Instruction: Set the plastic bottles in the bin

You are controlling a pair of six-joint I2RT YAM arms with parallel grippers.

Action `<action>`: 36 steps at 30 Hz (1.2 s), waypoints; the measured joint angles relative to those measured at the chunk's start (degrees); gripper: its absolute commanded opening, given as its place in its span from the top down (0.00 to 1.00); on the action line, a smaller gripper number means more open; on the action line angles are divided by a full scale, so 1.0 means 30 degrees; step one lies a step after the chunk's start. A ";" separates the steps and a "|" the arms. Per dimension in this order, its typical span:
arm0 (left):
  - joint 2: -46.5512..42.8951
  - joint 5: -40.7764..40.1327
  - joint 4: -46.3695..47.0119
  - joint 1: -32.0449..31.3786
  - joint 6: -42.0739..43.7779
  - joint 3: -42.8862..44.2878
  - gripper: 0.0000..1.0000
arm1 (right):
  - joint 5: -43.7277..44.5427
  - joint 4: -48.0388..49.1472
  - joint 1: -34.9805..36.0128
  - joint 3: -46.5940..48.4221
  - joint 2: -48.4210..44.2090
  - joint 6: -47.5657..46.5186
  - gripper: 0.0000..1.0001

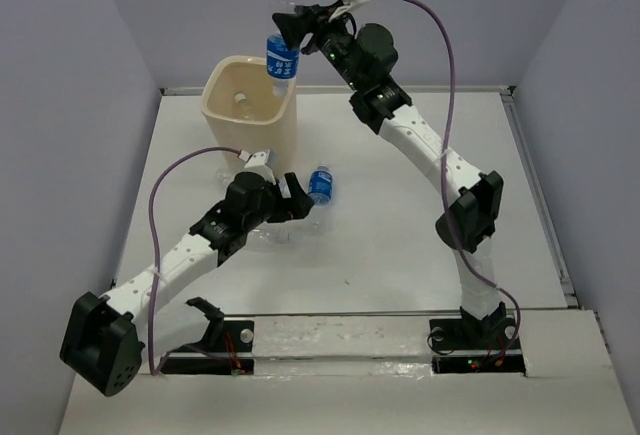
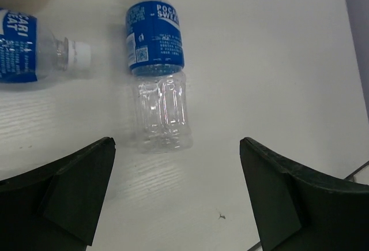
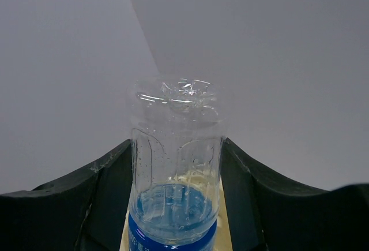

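We see our right claw (image 1: 287,27) squeezing a bottle (image 1: 281,58) upside down, right above the bin (image 1: 222,120). Our left claw (image 1: 297,205) is wide open over another bottle (image 2: 157,55) lying on the surface (image 2: 277,60).

One bin (image 1: 262,133). Beside the bin, two labelled bottles (image 2: 155,37) lie on the counter (image 2: 271,60); a third bottle (image 1: 283,55) is above its rim.
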 measured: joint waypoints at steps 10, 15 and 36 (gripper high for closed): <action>0.3381 -0.0561 0.1268 -0.1552 -0.0459 0.0073 0.01 | 0.0554 0.3767 0.0998 0.6382 0.7766 0.0597 0.27; 0.5836 -0.0648 0.2171 -0.1727 -0.0393 0.0874 0.01 | 0.0583 0.3905 0.1246 0.3657 0.7664 -0.0248 0.00; 1.4520 -0.5734 0.1137 -0.3883 0.0663 0.6535 0.23 | 0.1800 0.8145 0.1486 -2.2513 -1.5416 -0.0984 0.01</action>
